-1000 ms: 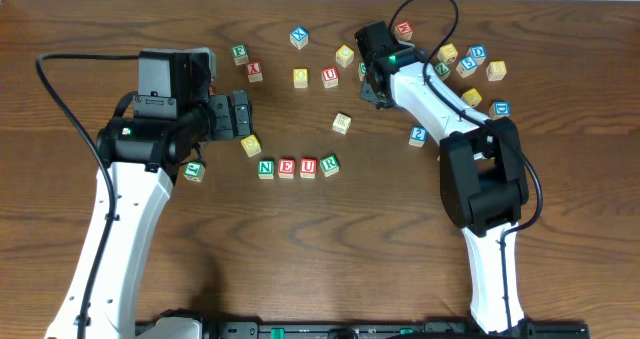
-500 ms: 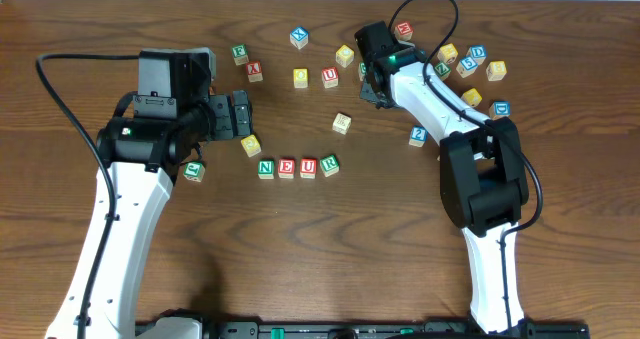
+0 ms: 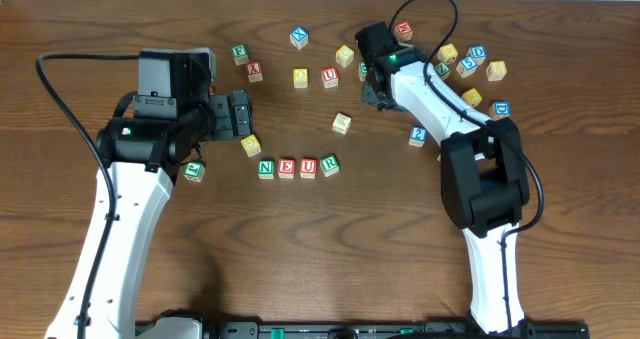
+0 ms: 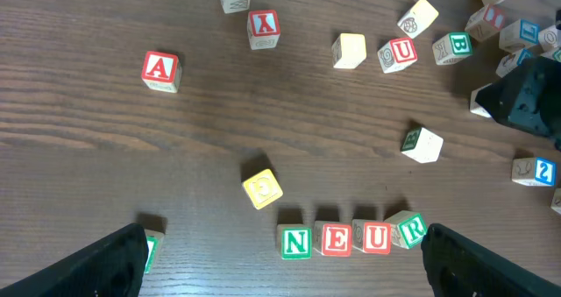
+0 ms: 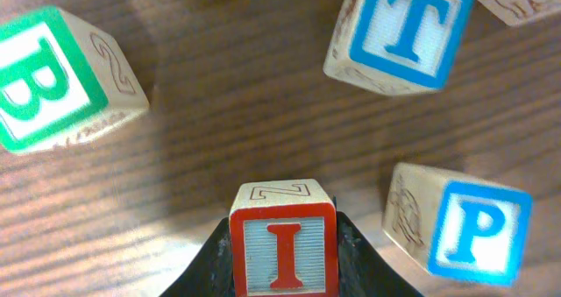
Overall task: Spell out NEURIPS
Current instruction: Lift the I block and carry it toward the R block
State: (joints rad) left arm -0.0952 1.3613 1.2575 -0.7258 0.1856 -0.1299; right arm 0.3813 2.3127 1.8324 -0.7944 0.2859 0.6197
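Right end effector [image 5: 283, 255] clamps red-faced wooden I cube [image 5: 283, 243] near far edge of counter [image 3: 330, 249], likely next for N-E-U-R cube row [image 3: 297, 167]; left end effector [image 3: 235, 116] wide, empty.

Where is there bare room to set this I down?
Right of the R cube the table is bare, bordered by the lone cube above and the right arm beyond. Wood on the near side of the NEUR row is bare too. Crowded: the cube cluster at the far right.
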